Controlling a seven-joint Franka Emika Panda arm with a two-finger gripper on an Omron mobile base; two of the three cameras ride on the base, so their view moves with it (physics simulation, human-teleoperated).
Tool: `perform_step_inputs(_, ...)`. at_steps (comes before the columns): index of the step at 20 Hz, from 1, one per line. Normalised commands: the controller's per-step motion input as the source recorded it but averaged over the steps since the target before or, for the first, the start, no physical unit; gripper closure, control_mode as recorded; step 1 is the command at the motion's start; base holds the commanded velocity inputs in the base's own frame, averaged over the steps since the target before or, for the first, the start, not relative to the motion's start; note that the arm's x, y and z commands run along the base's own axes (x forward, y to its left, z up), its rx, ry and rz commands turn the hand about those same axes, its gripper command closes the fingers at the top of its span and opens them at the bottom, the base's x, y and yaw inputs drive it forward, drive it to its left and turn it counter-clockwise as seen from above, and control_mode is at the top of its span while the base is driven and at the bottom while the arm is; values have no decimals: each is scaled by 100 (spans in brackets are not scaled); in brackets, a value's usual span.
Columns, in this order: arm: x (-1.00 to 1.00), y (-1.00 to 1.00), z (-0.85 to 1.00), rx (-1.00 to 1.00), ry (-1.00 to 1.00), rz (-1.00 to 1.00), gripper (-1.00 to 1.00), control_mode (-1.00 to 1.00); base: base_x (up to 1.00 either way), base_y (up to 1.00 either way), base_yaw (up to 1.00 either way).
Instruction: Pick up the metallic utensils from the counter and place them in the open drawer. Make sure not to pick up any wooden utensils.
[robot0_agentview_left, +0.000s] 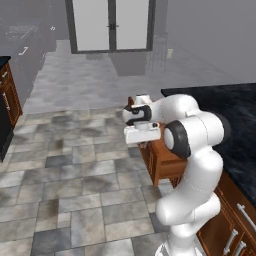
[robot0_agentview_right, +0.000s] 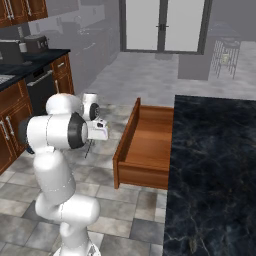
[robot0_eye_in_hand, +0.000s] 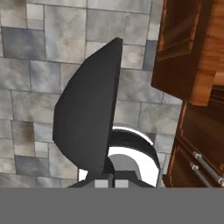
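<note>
While the arm stands over the floor (robot0_agentview_right: 125, 212), the pincer (robot0_eye_in_hand: 109, 183) is beside the open drawer (robot0_agentview_right: 128, 134).
Pincer tips nearly together, pinching a slim dark knife (robot0_agentview_right: 88, 148) that hangs over grey stone tiles, short of the drawer front. Drawer juts from the glossy black table (robot0_agentview_right: 215, 165). Glass double doors (robot0_agentview_right: 162, 25) far back; reddish-brown wall cabinets (robot0_agentview_right: 10, 122) to the left.

Arm folded, hand (robot0_eye_in_hand: 109, 183) pointing down, fingers together.

The open drawer (robot0_agentview_right: 145, 145) of reddish-brown wood stands pulled out from the island, just beside the glossy black counter (robot0_agentview_right: 215, 170) (faint grey veining), with nothing visible inside.
</note>
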Motion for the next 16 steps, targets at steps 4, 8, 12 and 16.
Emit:
perform_step_inputs(4,3,-49,100,-5,3,0,100,-100,0,0,0)
perform_step_inputs(8,27,-83,72,0,15,0,100,-100,0,0,0)
perform_step_inputs(12,34,-98,3,8,13,5,100,-100,0,0,0)
perform_step_inputs(16,21,-76,-13,11,3,5,100,-100,0,0,0)
